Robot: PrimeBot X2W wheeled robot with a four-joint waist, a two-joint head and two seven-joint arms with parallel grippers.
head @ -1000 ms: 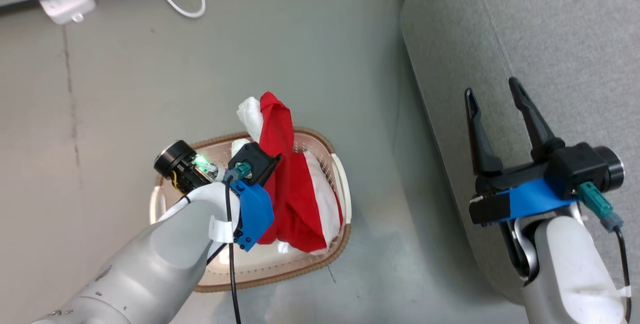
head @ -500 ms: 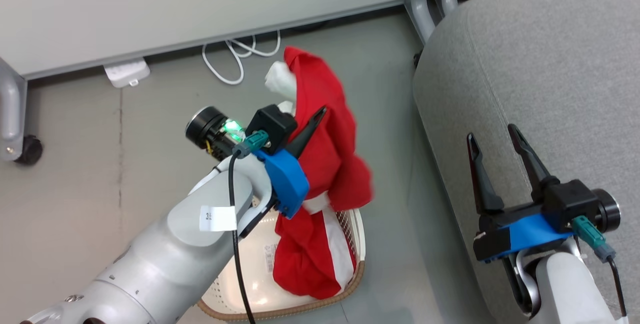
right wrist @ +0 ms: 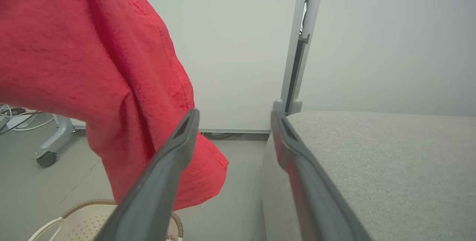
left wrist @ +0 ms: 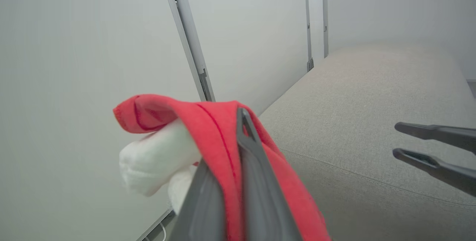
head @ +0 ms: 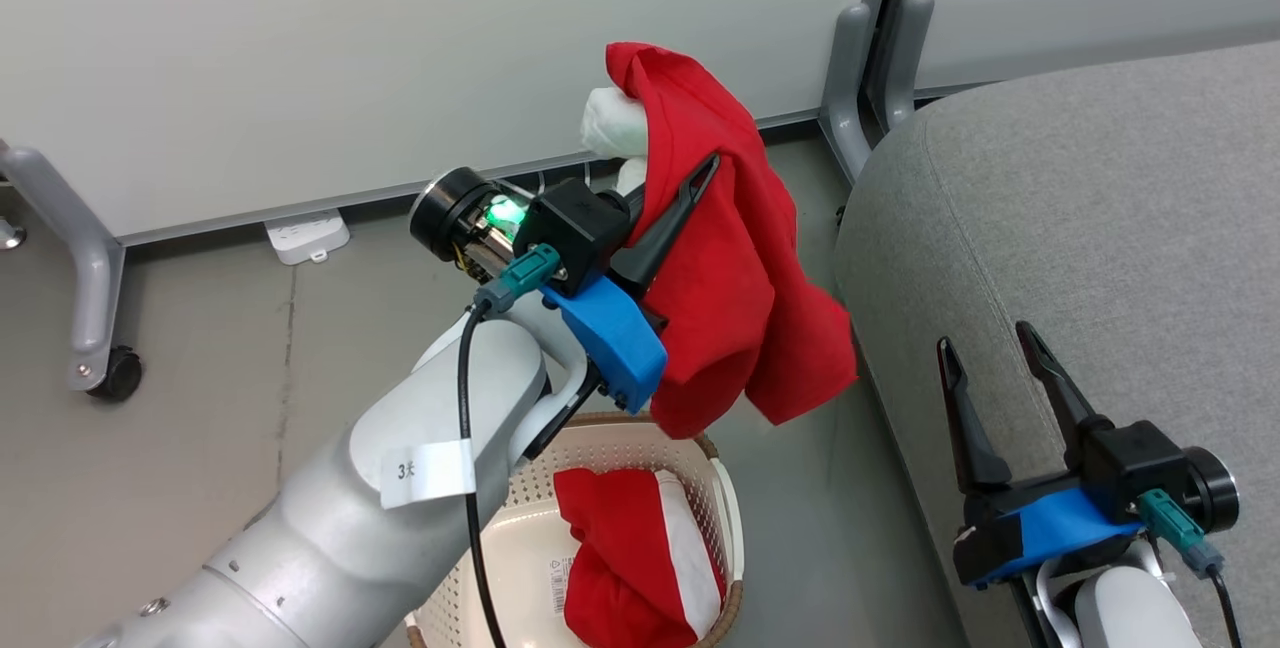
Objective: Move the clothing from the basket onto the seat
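You have the left gripper (head: 700, 173) clamped shut on one red garment (head: 740, 268), hanging above the basket (head: 500, 548); a second red garment (head: 620, 558) lies inside the basket; the seat (head: 1100, 198) stands just right of the basket; the right gripper (head: 983, 338) sits over the seat edge, jaws wide, empty.

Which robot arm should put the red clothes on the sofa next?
Right. The left gripper is shut on the red garment, held above the basket beside the sofa seat. The right gripper is open and empty over the seat.
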